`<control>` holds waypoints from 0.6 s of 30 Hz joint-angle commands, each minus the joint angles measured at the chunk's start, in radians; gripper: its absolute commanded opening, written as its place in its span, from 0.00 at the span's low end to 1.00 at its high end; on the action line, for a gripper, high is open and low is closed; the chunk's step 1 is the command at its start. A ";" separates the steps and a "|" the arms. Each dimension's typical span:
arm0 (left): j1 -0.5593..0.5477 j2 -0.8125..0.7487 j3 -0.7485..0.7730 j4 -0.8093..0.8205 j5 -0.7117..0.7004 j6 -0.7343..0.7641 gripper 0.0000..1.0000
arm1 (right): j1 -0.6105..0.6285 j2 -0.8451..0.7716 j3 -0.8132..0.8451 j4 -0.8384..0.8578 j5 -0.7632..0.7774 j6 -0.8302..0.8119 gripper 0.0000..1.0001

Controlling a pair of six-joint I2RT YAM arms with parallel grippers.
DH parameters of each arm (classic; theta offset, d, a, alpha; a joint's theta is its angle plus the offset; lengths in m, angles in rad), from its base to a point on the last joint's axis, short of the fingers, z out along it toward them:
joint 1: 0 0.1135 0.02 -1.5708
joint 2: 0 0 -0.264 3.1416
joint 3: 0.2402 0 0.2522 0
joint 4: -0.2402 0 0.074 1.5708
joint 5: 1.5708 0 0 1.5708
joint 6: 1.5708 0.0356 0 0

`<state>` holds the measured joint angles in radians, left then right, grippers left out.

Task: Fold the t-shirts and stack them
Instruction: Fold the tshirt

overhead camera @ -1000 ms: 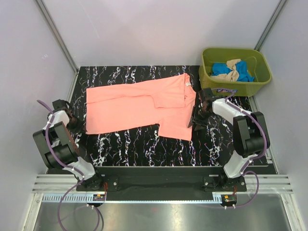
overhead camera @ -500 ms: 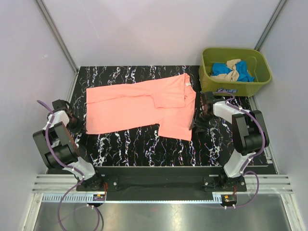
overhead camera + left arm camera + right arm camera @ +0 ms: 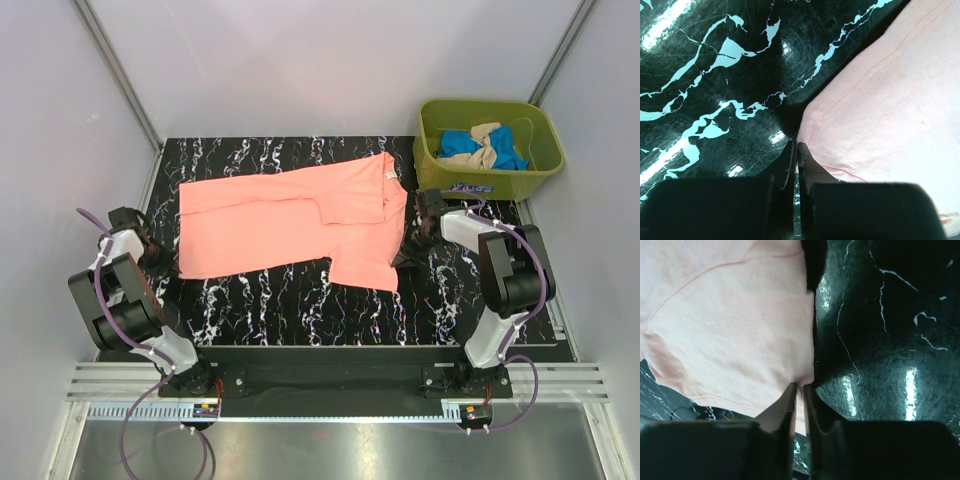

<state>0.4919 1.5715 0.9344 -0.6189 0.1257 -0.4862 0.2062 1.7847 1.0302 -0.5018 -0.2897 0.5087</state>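
Pink shirt (image 3: 290,220) lies flat between both grippers. The left gripper (image 3: 795,147) is clamped on its corner, the right gripper (image 3: 799,387) on its edge. Beyond the right gripper, a green tub (image 3: 520,180) holds a blue shirt (image 3: 460,145) and a tan shirt (image 3: 487,135).

Pink tee (image 3: 290,225) flat, prob. part-folded, blue/tan tees (image 3: 458,146) in tub (image 3: 520,181)

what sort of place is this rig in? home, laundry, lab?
Most likely a lab test cell, not a home: plain white panel walls on aluminium framing, a black marbled table fronted by a metal mounting rail, and one salmon-pink t-shirt laid out near an olive-green tub.
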 commanded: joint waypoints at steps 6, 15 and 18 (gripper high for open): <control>0.020 -0.067 0.007 -0.007 -0.001 -0.009 0.00 | -0.002 -0.063 -0.015 -0.043 0.063 0.011 0.00; 0.046 -0.165 -0.083 -0.044 -0.058 -0.051 0.00 | -0.002 -0.317 -0.142 -0.182 0.063 0.031 0.00; 0.050 -0.208 -0.106 -0.067 -0.073 -0.057 0.00 | -0.001 -0.384 -0.167 -0.228 0.046 0.031 0.00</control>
<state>0.5308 1.4235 0.8436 -0.6662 0.0971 -0.5251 0.2062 1.4651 0.8837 -0.6441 -0.2474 0.5304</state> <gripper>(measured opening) 0.012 0.010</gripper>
